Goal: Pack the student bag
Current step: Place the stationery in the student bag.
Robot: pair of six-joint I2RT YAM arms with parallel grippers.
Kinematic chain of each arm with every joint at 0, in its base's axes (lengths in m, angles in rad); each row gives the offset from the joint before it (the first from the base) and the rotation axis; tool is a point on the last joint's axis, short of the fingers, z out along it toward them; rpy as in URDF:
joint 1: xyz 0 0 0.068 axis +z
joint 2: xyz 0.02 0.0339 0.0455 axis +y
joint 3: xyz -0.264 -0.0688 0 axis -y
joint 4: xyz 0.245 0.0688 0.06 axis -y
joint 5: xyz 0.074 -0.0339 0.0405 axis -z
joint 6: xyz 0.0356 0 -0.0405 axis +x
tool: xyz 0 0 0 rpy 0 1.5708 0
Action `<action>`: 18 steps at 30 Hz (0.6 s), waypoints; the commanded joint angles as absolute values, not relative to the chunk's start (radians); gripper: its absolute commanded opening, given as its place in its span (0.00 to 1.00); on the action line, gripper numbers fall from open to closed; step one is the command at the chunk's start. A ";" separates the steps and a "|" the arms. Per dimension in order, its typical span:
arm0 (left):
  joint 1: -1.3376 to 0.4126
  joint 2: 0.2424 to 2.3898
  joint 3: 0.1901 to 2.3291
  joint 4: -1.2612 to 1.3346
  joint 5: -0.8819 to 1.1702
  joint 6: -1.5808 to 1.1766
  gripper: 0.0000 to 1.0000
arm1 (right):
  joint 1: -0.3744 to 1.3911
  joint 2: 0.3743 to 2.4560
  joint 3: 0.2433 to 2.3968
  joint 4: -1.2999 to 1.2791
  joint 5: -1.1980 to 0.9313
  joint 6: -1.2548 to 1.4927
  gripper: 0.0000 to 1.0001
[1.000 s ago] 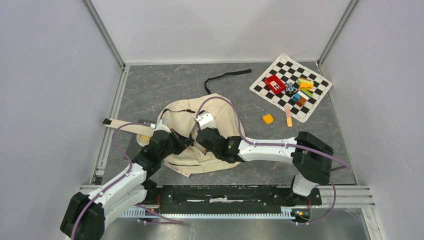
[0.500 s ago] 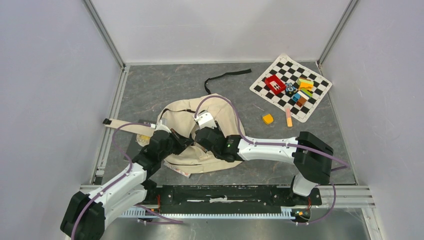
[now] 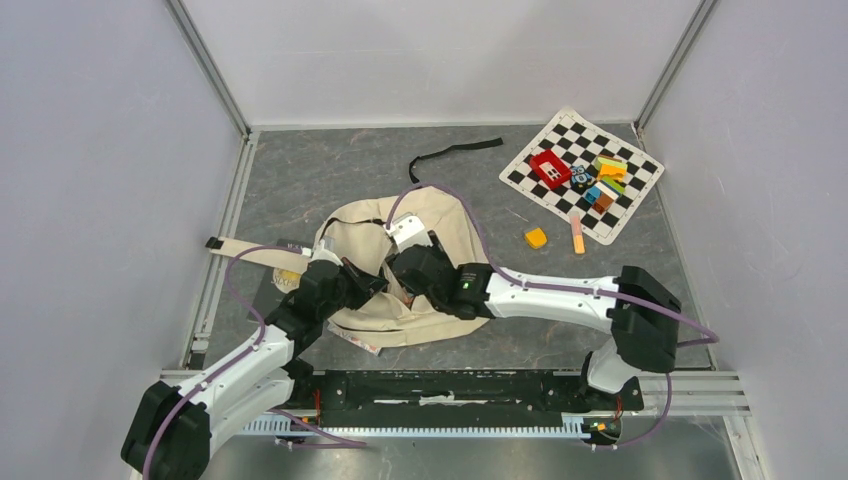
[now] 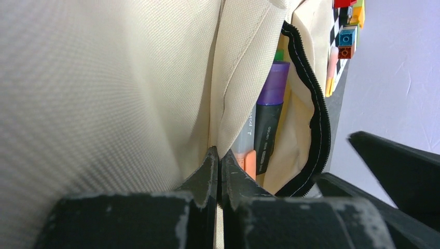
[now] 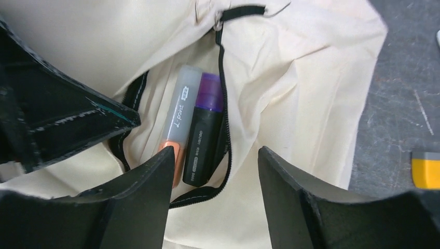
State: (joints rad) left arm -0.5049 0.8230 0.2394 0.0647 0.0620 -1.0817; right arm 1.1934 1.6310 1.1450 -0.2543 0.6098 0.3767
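The student bag (image 3: 400, 325) lies crumpled mid-bench (image 3: 300, 170), its zip pocket (image 5: 220, 62) gaping, with a purple highlighter (image 5: 203, 140) and an orange highlighter (image 5: 179, 124) inside. The left pincer (image 4: 218, 171) is pinched tight on the pocket's cloth lip. The right pincer (image 5: 215, 176) hangs wide and empty just above. Best to lift the right one straight out while the left holds the mouth taut. From overhead, both arms cover the pocket, and something green behind the purple cap cannot be identified.

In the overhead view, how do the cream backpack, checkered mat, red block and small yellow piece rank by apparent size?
Largest to smallest:
1. cream backpack
2. checkered mat
3. red block
4. yellow piece
All lie at similar distance, so the ranking holds.
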 commanded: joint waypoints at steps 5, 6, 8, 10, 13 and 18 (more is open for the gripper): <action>-0.505 0.825 0.254 0.078 0.099 -1.094 0.02 | 1.183 1.504 1.229 -0.311 0.674 0.302 0.73; -0.505 0.825 0.253 0.078 0.098 -1.095 0.02 | 1.172 1.500 1.230 -0.323 0.673 0.300 0.74; -0.505 0.821 0.250 0.078 0.097 -1.098 0.02 | 1.140 1.492 1.227 -0.352 0.665 0.299 0.75; -0.505 0.818 0.250 0.076 0.099 -1.097 0.02 | 1.097 1.482 1.216 -0.377 0.658 0.296 0.75; -0.505 0.809 0.250 0.065 0.097 -1.095 0.02 | 0.994 1.441 1.168 -0.387 0.602 0.283 0.76; -0.504 0.805 0.250 0.054 0.094 -1.092 0.02 | 0.767 1.351 1.038 -0.379 0.509 0.240 0.77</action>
